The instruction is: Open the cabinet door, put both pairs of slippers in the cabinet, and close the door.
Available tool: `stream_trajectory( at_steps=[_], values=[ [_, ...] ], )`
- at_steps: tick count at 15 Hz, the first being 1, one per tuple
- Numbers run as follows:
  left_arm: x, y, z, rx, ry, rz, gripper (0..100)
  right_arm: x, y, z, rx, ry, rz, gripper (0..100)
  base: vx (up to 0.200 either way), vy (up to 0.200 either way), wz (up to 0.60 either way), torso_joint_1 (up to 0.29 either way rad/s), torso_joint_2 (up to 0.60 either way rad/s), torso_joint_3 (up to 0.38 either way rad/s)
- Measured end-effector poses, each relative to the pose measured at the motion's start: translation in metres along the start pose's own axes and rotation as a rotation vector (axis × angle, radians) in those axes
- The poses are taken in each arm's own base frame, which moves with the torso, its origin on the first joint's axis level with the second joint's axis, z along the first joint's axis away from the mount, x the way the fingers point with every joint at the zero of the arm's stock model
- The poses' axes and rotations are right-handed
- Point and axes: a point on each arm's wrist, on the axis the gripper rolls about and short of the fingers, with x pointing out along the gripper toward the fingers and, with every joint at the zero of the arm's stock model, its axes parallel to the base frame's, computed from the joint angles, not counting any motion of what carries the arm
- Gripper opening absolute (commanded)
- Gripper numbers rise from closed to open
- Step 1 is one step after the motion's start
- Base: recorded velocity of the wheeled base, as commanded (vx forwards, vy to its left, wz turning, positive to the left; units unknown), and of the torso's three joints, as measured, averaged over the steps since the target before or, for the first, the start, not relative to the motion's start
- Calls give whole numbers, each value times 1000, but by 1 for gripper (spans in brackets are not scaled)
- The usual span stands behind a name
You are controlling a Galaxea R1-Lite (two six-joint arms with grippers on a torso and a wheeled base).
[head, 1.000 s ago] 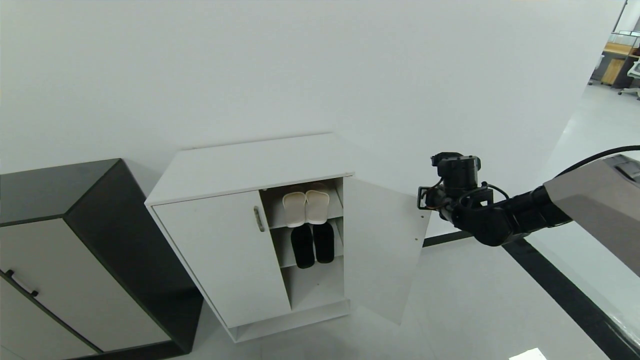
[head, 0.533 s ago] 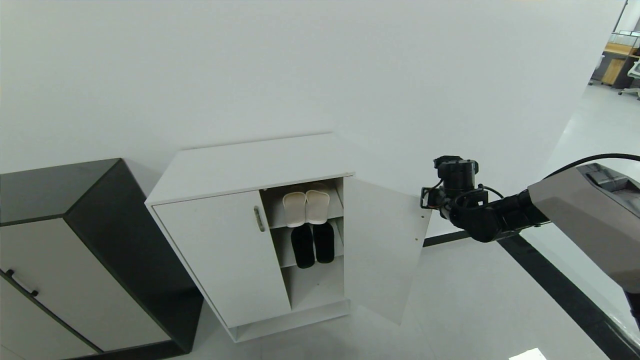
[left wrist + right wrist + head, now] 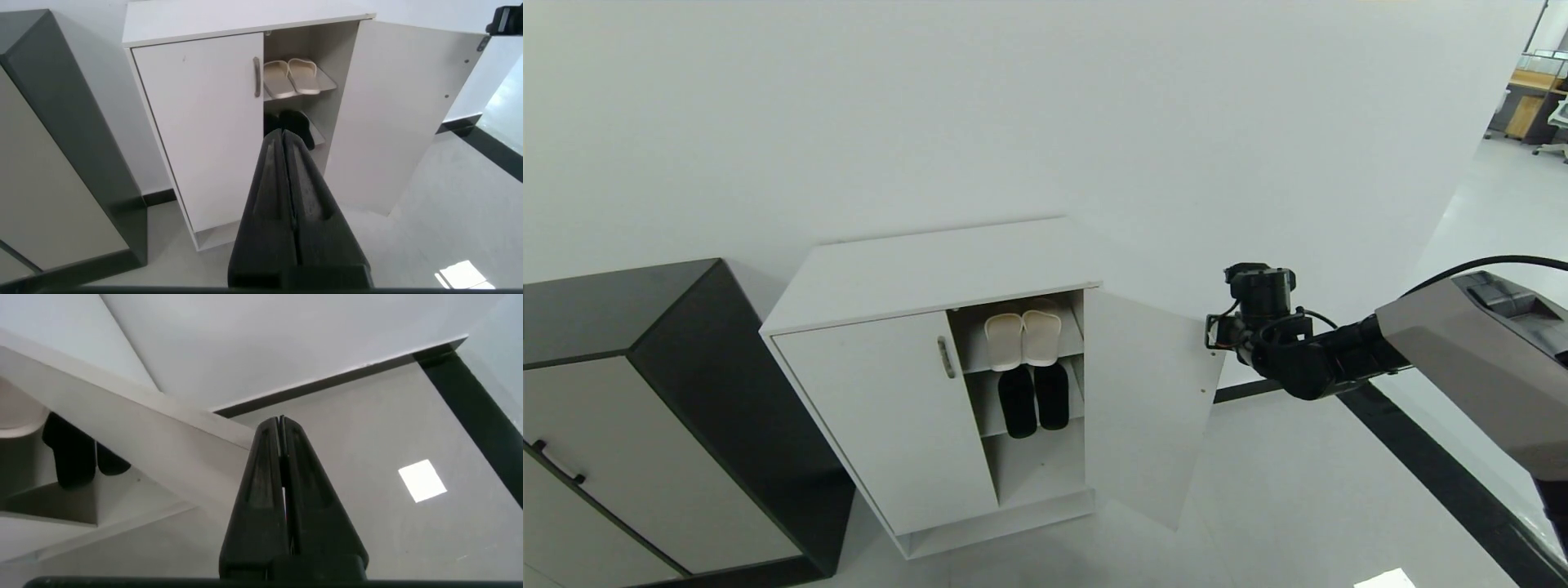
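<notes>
Head camera looks down on the cabinet (image 3: 915, 269) from afar; left wrist camera faces its front, lower; right wrist camera sits close over the open door (image 3: 122, 404) (shared by all).

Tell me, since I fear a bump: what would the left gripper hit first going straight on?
The left gripper would likely meet the black slippers on the middle shelf of the cabinet; depth is unclear.

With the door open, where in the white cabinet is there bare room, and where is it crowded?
The bottom shelf, below the black slippers and beside the open door, is bare; so is the cabinet top. Crowded: the white slippers take the top shelf, the black pair the middle one.
</notes>
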Motion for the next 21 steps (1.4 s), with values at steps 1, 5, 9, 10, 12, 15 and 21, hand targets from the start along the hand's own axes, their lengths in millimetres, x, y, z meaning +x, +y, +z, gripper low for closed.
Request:
stream_trajectory(
  at_steps=[1,5,9,10,12,15,21],
  values=[
    [0,0,0,0,0,0,0,-2,2,-1,-6,16,3,0,0,0,0,0,0,0],
    [0,0,0,0,0,0,0,-23,22,-6,-16,43,52,0,0,0,0,0,0,0],
    [0,0,0,0,0,0,0,-76,60,-11,-32,66,174,0,0,0,0,0,0,0],
    [0,0,0,0,0,0,0,-87,65,-8,-34,59,197,0,0,0,0,0,0,0],
    [0,0,0,0,0,0,0,-106,67,-1,-36,48,224,0,0,0,0,0,0,0],
    [0,0,0,0,0,0,0,-112,62,4,-33,42,224,0,0,0,0,0,0,0],
    [0,0,0,0,0,2,0,-83,66,-21,-37,62,199,0,0,0,0,0,0,0]
  ],
)
